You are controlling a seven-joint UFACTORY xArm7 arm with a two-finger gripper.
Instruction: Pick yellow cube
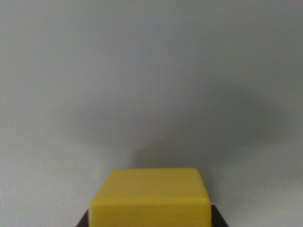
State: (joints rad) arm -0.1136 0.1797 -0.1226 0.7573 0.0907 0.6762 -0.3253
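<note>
Yellow cube [150, 197]: showing plain, saturated yellow, no markings or pattern; top face reading a touch paler and more lemon, front face running slightly deeper, toward mustard-olive at the lower edge. Rounded edges catching a thin lighter line.

Counter [142, 71]: reading flat pale grey throughout, unpatterned, drifting a little bluish toward the top. Carrying a soft darker grey shadow, smudged, spreading above and to the wrist view's right of the cube.

Dark slivers [218, 218] flanking the cube's lower corners: appearing near-black with a brownish tinge, too blurred for any detail.
</note>
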